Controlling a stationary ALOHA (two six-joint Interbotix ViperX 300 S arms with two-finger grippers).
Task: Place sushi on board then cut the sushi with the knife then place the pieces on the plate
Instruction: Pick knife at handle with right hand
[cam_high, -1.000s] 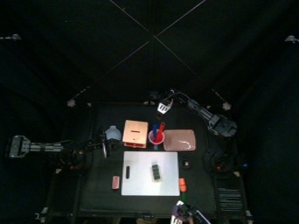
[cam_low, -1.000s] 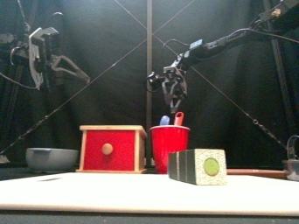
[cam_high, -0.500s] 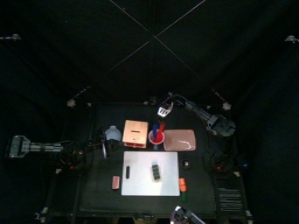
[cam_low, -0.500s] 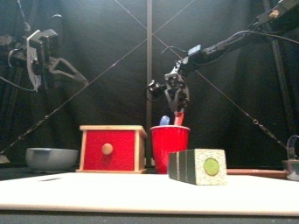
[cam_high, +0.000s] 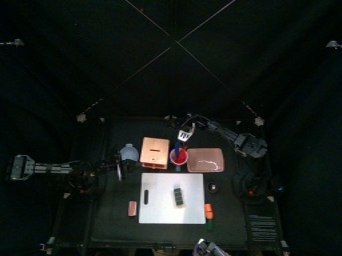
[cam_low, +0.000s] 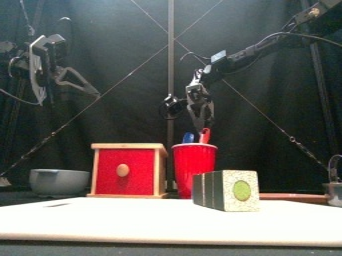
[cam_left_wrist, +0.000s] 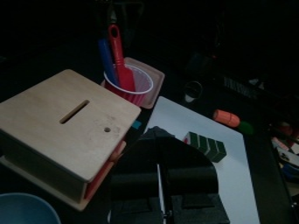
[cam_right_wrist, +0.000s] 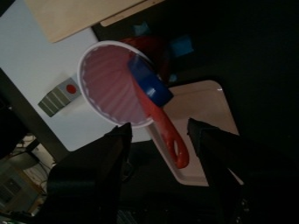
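The black surface (cam_high: 107, 230) holds everything. The right arm reaches in over the back of it. The right gripper (cam_low: 198, 116) hangs just above the cup (cam_low: 194, 165). It is spread open and has nothing in it. The left gripper (cam_low: 54, 80) is up high on the left, near the bowl. I see nothing in it, and it is shut.

The white board (cam_high: 158, 200) lies at the front. Behind it stands the box (cam_high: 154, 152). The pink tray (cam_high: 211, 162) lies to the right of the box, and it is bare. The bowl (cam_high: 128, 152) sits just left of the box. The red cup stands between the box and the tray.

The sushi (cam_high: 177, 197) lies on the board, all in one piece. So the first job looks done.

The red knife (cam_right_wrist: 163, 131) and the blue knife (cam_right_wrist: 146, 74) stand in the cup. The open right gripper is lined up over them, so I think picking a knife comes next.

Two small toys (cam_high: 132, 208) lie beside the board, one on each side.

Three jobs are left. A knife must be picked up, the sushi cut, and the pieces put on the tray.
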